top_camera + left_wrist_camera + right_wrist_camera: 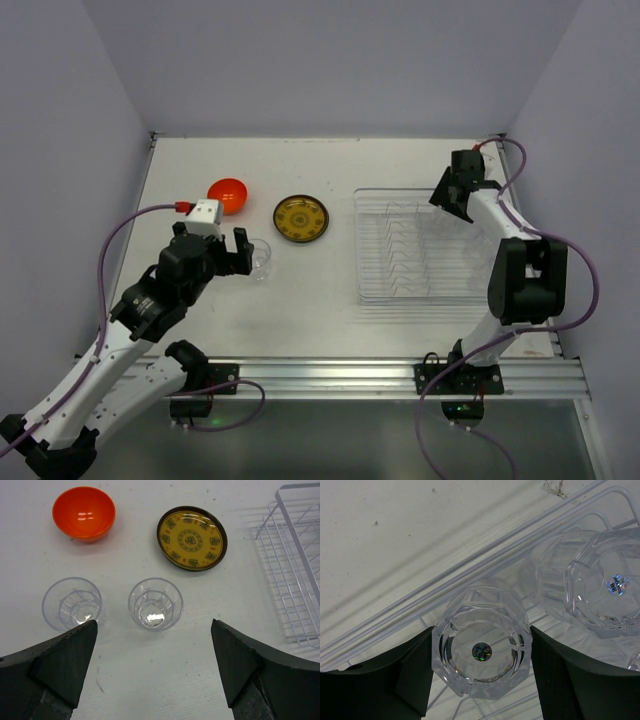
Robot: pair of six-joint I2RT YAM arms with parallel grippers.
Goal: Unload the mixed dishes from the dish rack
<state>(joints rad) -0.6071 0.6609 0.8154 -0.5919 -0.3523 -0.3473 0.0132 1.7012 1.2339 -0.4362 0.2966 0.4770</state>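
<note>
The left gripper (154, 630) hangs well above the white, faintly scuffed table (320, 320) with its two matte black wedge-shaped fingers (65, 665) spread wide and holding nothing. Just beyond their tips stand two clear plastic cups, mouth up and apart from each other, the left cup (72, 604) near the left finger and the middle cup (155, 603) centred in the gap – both faceted inside, with bright glints on their bases. Farther out sit the glossy orange-red bowl (84, 512), round and empty, and to its right the plate (192, 538), a shallow disc with a dark brown rim and a yellow face printed with rings of small ornaments. To the right of the plate lies the rack (400, 290), a rectangular wire basket crossed by thin white wire dividers. At its far right corner the right gripper (481, 630) reaches down into it – its dark fingers (415, 675) are closed onto an upturned cup (481, 652), each pad touching the ribbed, faceted wall, the octagonal base with a small iridescent sticker facing the wrist camera. This cup rests on the wires, and a second upturned cup (605, 590) of the same cut plastic stands just beside it in the rack.
</note>
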